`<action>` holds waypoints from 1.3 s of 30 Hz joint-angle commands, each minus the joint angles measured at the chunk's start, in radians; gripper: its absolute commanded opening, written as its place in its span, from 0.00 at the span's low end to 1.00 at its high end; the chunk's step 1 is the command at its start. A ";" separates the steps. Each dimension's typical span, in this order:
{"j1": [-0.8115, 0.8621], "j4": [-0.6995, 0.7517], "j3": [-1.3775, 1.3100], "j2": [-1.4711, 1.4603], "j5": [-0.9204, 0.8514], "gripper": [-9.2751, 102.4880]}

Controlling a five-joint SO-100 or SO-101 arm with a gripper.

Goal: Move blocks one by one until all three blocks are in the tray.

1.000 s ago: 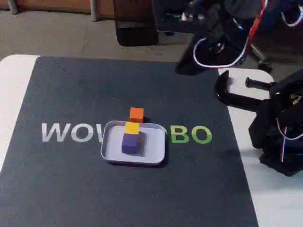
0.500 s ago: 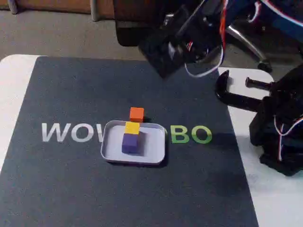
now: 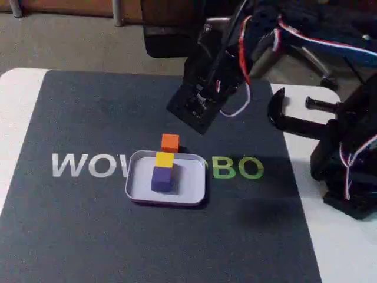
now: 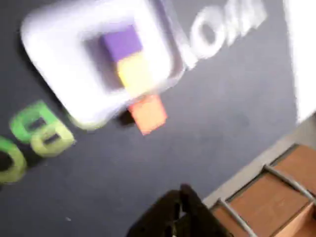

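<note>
One dark mat (image 3: 88, 236) covers white table (image 3: 17, 106)

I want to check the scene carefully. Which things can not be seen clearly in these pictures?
- Hand: wrist view, cut off by the bottom edge and dark; open or shut is unclear.
- Tray: wrist view, motion blur smears its rim.
- Orange block: fixed view, whether it touches the tray rim is unclear.

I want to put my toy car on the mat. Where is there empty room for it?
The dark mat is bare left of the pale grey tray, over the white letters, and along its whole near edge. It is crowded mid-mat: the purple cube and yellow cube sit in the tray, the orange cube just behind, the black gripper above.
</note>
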 commanded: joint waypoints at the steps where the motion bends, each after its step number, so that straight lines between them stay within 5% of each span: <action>1: 0.023 -0.012 0.003 -0.009 -0.055 0.04; 15: 0.057 -0.112 0.072 -0.094 -0.209 0.11; 39: -0.067 -0.242 -0.084 -0.383 -0.037 0.29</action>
